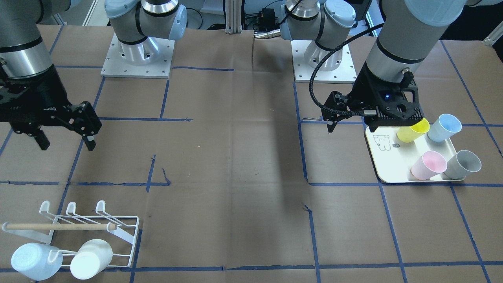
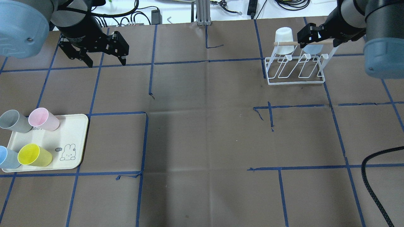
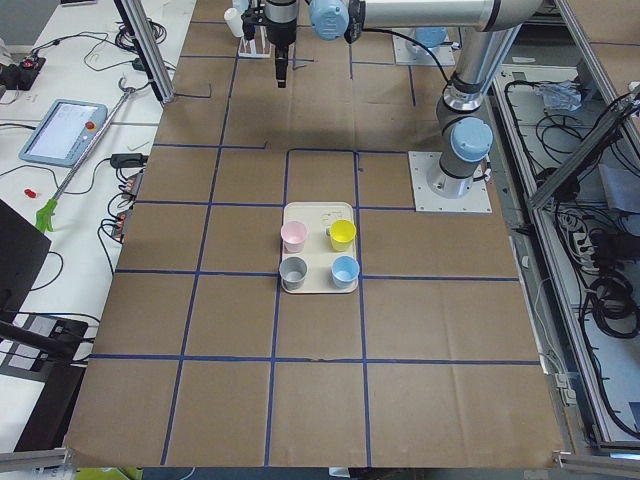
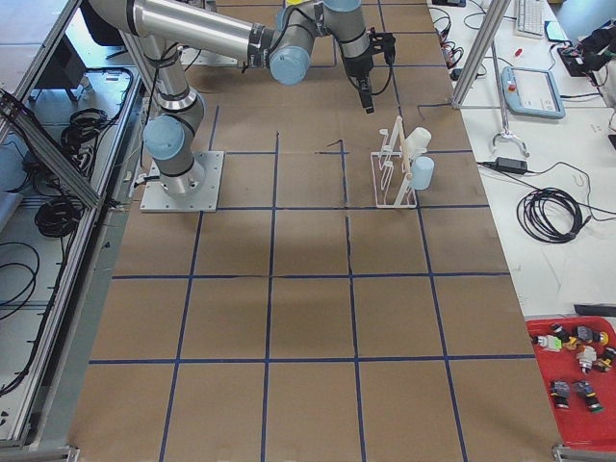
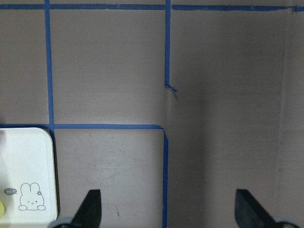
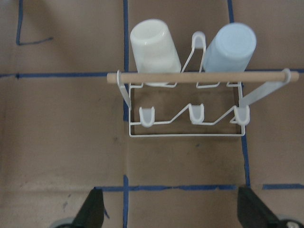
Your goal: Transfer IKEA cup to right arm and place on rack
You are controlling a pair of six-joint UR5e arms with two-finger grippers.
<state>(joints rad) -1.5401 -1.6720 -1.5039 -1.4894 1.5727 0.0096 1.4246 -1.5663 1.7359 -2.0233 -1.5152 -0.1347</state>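
rack [image 6: 199, 77]: white cup [image 6: 154, 45], pale-blue cup [image 6: 232, 45] hung; four prongs free. tray [image 2: 71, 135]: yellow cup [image 2: 34, 155], pink cup [image 2: 43, 119], grey cup [image 2: 14, 121], blue cup [image 2: 6, 157] waiting. left gripper [image 2: 105, 62] spread, empty, near tray. right gripper [image 1: 67, 144] spread, empty, above rack. judged about one-third done.

A grid of blue tape [image 2: 144, 142] crosses the brown paper tabletop [image 2: 202, 126]. A cream tray [image 2: 74, 130], printed with a line-drawn rabbit [image 2: 67, 152], carries a yellow cup [image 2: 34, 155], a pink cup [image 2: 43, 119], a grey cup [image 2: 14, 121] and a light-blue cup [image 2: 7, 157]. The white wire rack [image 6: 186, 136], with a pale wooden dowel [image 6: 199, 77], holds a white cup [image 6: 154, 52] and a pale-blue cup [image 6: 230, 47].
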